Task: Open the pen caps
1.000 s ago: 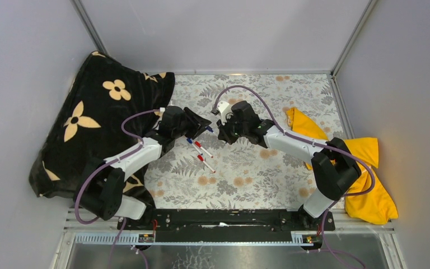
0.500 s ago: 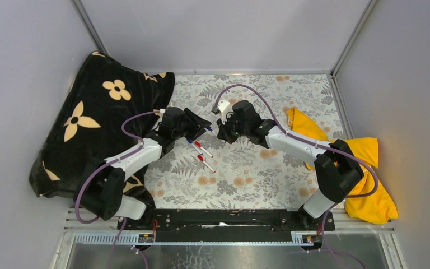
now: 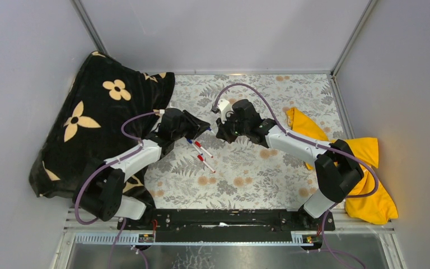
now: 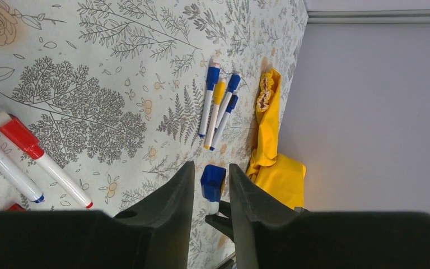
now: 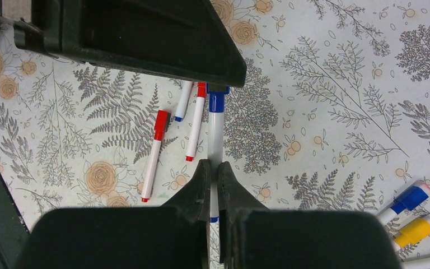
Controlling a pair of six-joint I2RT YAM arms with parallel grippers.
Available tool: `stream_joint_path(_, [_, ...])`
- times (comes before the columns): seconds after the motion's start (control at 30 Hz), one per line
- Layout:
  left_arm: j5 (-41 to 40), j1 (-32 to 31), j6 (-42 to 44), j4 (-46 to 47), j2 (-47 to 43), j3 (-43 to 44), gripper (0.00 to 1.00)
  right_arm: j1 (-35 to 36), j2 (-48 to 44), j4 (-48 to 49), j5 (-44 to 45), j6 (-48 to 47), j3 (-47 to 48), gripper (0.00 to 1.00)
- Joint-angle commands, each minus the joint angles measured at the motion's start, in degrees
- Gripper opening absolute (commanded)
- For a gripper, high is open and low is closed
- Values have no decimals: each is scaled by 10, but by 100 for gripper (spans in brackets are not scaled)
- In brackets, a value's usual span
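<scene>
- The pen (image 5: 215, 140) is held above the desk (image 5: 325, 129), its long axis running left to right.
- The barrel is pinched by the right pincer (image 5: 214, 168).
- The blue cap (image 4: 213, 182) is between the left pincer's closing fingers.

Three cameras, one shared patch.

The top camera looked steeply down from above and behind the arm bases (image 3: 224, 219), taking in the whole table (image 3: 246, 179). The wrist cameras sat close over it, sighting past the left gripper (image 4: 211, 166) and right gripper (image 5: 213, 163) from opposite ends of one blue-capped pen (image 5: 215, 134), which all three views shared.
</scene>
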Motion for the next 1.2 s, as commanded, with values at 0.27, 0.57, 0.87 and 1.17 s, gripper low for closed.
stream_joint_path(0.27, [3,-3,-6,45,-19,-13,22,6,-10,16,-10,5,32,0])
stream_joint_path(0.57, [9,-3,-4,59,-19,-21,0,6,-11,15,-11,8,29,0])
stream_joint_path(0.87, [13,-7,8,55,-14,-16,0,6,-6,13,-30,12,37,26])
stream_joint_path(1.17, [27,-11,22,48,3,-2,0,6,1,7,-38,14,48,34])
